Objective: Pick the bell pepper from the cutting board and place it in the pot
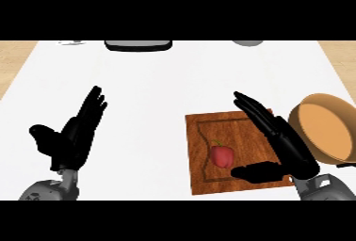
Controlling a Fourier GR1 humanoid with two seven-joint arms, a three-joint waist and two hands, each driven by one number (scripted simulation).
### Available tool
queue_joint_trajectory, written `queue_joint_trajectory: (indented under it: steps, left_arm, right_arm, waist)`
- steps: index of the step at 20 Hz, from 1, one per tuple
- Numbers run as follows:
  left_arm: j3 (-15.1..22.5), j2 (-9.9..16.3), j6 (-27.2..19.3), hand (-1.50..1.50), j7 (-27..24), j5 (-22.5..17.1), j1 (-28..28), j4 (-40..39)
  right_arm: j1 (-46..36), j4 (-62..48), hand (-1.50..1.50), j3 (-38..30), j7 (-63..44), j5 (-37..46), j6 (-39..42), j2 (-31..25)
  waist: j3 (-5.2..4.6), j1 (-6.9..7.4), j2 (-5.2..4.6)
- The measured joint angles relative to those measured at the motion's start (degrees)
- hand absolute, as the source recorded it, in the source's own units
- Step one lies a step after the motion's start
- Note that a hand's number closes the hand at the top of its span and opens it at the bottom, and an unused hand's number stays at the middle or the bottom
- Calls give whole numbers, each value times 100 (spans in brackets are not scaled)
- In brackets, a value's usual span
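Red bell pepper (pixel 222 156) with a small green stem, lying on the wooden cutting board (pixel 208 132), in the board's lower middle, stem end pointing toward the far edge. Nothing holds it.

Right robot hand (pixel 278 141) is over the right half of the board, just right of the pepper. Fingers straight and extended forward and to the left; thumb spread low, its tip near the pepper's lower right side. Whether the thumb touches the pepper cannot be told. Hand is spread wide, holding nothing.

Pot (pixel 321 129), tan and round, sits just right of the board, partly behind the right forearm; its interior shows nothing inside.

Board rests on the white tabletop (pixel 146 84).

Left robot hand (pixel 73 136) is well left of the board, fingers straight and up, thumb apart, resting, holding nothing.

Beyond the board, at the tabletop's far edge: a dark-rimmed object (pixel 138 45) and a grey rounded object (pixel 247 43), both cut off.
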State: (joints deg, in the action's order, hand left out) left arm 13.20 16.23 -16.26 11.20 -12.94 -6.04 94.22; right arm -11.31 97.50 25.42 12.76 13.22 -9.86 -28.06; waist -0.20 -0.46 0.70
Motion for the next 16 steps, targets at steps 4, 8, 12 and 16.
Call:
queue_joint_trajectory:
  steps: [4,8,12,16]
  left_arm:
    - [-122,38,-52,0,207,-52,14,64]
    - [-176,17,-49,0,273,-80,-33,71]
    - [-238,49,25,0,349,-123,-98,80]
    - [-205,-34,23,0,392,-84,-230,47]
  right_arm:
    - [200,962,-150,157,-793,811,115,-648]
    - [110,1944,-150,252,-1992,1305,765,-1216]
    - [-64,2793,-150,348,-3267,1394,1699,-1611]
    - [-449,3276,-150,583,-4662,1283,2632,-1576]
  waist:
    - [-1,-93,9]
    - [-3,-101,1]
    - [-5,-68,-13]
    - [-6,1,-34]
